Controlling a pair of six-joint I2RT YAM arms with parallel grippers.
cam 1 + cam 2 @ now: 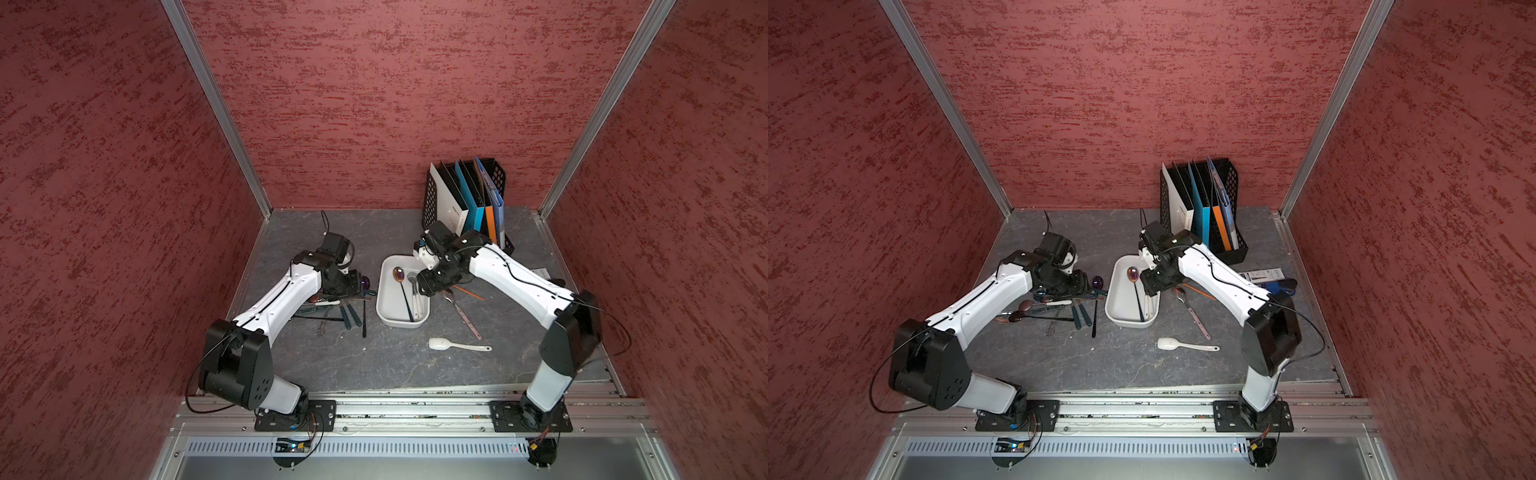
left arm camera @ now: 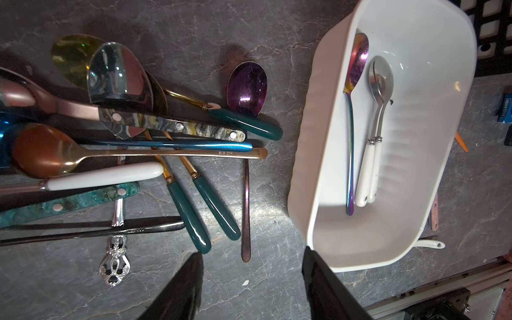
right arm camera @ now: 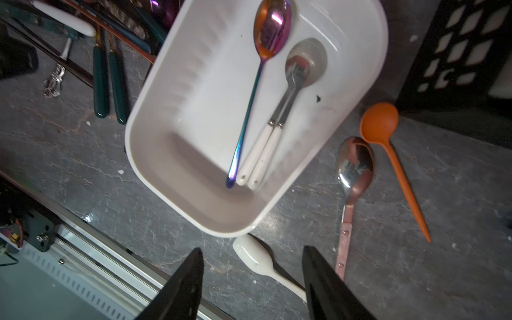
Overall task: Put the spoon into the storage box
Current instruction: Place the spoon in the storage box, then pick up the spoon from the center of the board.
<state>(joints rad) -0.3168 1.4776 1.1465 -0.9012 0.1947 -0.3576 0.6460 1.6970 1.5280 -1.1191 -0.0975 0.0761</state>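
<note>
The white storage box point(image 1: 384, 309) stands mid-table and shows in both wrist views point(image 2: 321, 155) point(image 3: 171, 116). Inside it lie an iridescent spoon point(image 3: 273, 30) and, beside it, a white-handled spoon with another white-handled spoon on it point(image 3: 304, 63). My right gripper point(image 3: 252, 252) hovers over the box's right edge point(image 1: 426, 290), open and empty. A pile of loose spoons point(image 2: 138, 155) lies left of the box. Over that pile my left gripper point(image 2: 252, 252) stands open with nothing between its fingers. A purple spoon point(image 2: 246, 88) lies between pile and box.
Right of the box lie an orange spoon point(image 3: 388, 144), a metal spoon with a pink handle point(image 3: 353, 171) and, nearer the front, a white ceramic spoon point(image 1: 459, 345). A black file rack with folders point(image 1: 467, 199) stands at the back right. Red walls close in three sides.
</note>
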